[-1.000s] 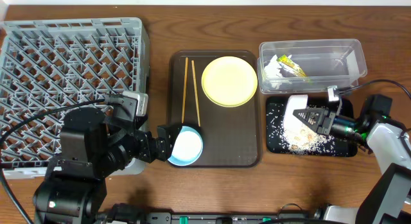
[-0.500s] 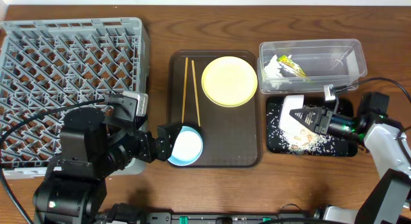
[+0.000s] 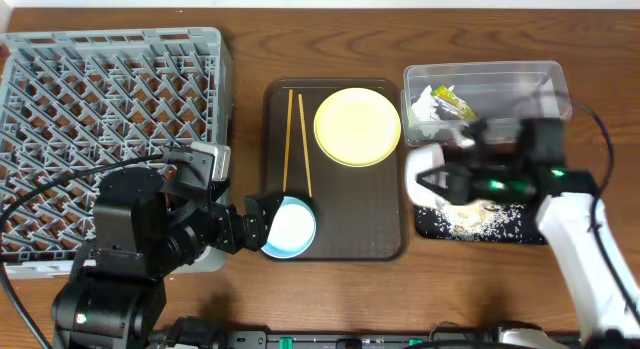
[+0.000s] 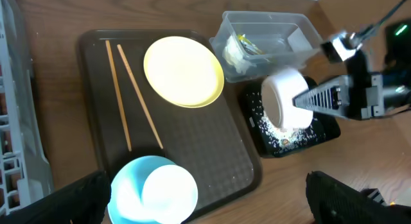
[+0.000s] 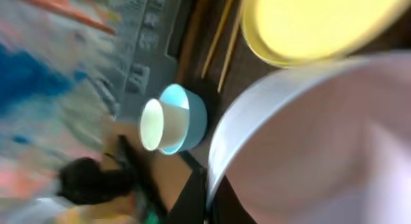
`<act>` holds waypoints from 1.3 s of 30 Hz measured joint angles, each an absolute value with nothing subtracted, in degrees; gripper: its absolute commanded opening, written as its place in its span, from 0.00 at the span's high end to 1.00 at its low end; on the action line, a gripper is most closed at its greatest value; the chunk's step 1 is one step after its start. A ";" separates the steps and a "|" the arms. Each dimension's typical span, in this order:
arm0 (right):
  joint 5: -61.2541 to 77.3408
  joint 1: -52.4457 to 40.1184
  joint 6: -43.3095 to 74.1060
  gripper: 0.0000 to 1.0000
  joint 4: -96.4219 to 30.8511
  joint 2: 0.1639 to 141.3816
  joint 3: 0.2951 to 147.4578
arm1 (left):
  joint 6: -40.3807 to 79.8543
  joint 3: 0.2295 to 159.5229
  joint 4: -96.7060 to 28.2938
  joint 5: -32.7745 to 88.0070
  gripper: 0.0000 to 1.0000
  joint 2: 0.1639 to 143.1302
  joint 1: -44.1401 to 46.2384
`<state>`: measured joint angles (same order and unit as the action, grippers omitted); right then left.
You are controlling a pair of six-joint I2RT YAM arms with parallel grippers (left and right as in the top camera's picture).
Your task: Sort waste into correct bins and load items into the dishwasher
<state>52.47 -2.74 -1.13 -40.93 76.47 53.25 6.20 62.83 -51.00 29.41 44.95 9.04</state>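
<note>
My right gripper (image 3: pixel 442 179) is shut on the rim of the white bowl (image 3: pixel 421 161) and holds it on its side between the black tray (image 3: pixel 535 227) and the brown tray; the bowl fills the right wrist view (image 5: pixel 321 140). Rice crumbs (image 3: pixel 470 221) lie in the black tray. The clear tub (image 3: pixel 520 94) holds the wrapper (image 3: pixel 453 101) and the tissue (image 3: pixel 422 109). The yellow plate (image 3: pixel 357 126), chopsticks (image 3: pixel 296 139) and blue bowl (image 3: pixel 291 227) lie on the brown tray. My left gripper (image 4: pixel 212 208) is open beside the blue bowl (image 4: pixel 154 189). The grey dish rack (image 3: pixel 110 109) is at the left.
The brown serving tray (image 3: pixel 350 214) lies in the middle of the wooden table. The left arm's body and cables (image 3: pixel 130 239) overlap the rack's front right corner. The right arm (image 3: pixel 580 239) reaches across the black tray.
My right gripper has swung left with the white bowl, from over the black tray to its left edge by the brown tray. The left arm has not moved.
</note>
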 measured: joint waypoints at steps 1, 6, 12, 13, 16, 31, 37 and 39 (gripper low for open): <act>48.73 -6.74 -0.62 0.99 -41.36 75.66 55.57 | 6.20 62.83 -51.00 29.41 0.02 44.95 9.04; 25.19 -28.25 1.45 0.99 -41.45 74.78 64.40 | 6.22 62.83 -51.03 29.41 0.02 44.95 9.04; 5.26 -39.27 4.12 0.99 -38.94 80.79 65.04 | 6.20 62.83 -51.03 29.41 0.02 44.95 9.04; 3.62 -39.51 4.75 0.99 -39.00 82.41 65.04 | 6.20 62.83 -51.03 29.41 0.02 44.95 9.04; 0.78 -39.72 6.83 0.98 -40.23 86.87 64.99 | 6.20 62.83 -51.00 29.41 0.02 44.95 9.04; 6.63 -45.15 16.40 0.54 -42.59 96.86 64.42 | 6.20 62.83 -51.00 29.41 0.02 44.95 9.04; 6.39 -45.28 17.45 0.52 -42.68 97.30 64.25 | 6.20 62.83 -51.00 29.41 0.02 44.95 9.04; 6.39 -45.23 17.52 0.51 -42.98 96.44 64.66 | 6.20 62.83 -51.03 29.41 0.02 44.95 9.04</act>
